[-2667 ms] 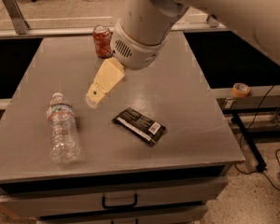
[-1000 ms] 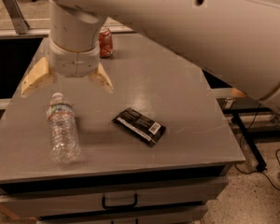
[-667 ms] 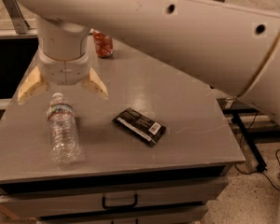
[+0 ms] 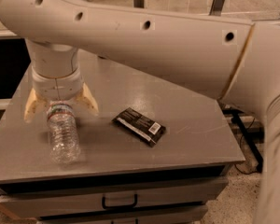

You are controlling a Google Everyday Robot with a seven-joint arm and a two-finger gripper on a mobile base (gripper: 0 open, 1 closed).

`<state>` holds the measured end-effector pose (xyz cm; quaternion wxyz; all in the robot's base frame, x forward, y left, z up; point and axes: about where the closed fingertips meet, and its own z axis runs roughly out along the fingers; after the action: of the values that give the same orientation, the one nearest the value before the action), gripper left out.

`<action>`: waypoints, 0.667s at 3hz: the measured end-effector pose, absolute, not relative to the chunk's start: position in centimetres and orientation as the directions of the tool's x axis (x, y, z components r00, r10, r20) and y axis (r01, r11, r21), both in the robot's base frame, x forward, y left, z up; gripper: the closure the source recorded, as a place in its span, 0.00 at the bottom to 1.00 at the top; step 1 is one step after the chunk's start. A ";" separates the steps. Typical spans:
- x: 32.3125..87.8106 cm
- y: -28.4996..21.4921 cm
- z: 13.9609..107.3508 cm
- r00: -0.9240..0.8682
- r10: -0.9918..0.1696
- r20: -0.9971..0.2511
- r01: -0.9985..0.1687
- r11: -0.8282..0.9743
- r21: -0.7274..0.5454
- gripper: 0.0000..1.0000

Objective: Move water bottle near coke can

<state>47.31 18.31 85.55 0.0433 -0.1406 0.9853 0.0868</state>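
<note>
The water bottle (image 4: 63, 135) is clear ribbed plastic and lies on the grey table (image 4: 177, 120) at the front left, its cap end pointing away under my wrist. My gripper (image 4: 60, 108) hangs over the bottle's cap end, open, with one tan finger (image 4: 31, 107) on the left of the bottle's neck and the other on the right. The cap is hidden by the gripper. The coke can is hidden behind my large white arm (image 4: 144, 41).
A flat black snack wrapper (image 4: 139, 125) lies on the table to the right of the bottle. The table has a drawer with a black handle (image 4: 119, 202) in its front. My arm fills the top of the view.
My arm has swung from the table's back middle to the front left and come down. The open gripper now straddles the bottle's cap end. The can has gone behind my arm.
</note>
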 end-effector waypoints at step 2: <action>47.0 17.6 83.7 -0.940 -0.333 -0.068 -0.340 0.928 0.154 0.64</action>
<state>47.00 17.59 83.66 0.0202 -0.1714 0.9816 0.0820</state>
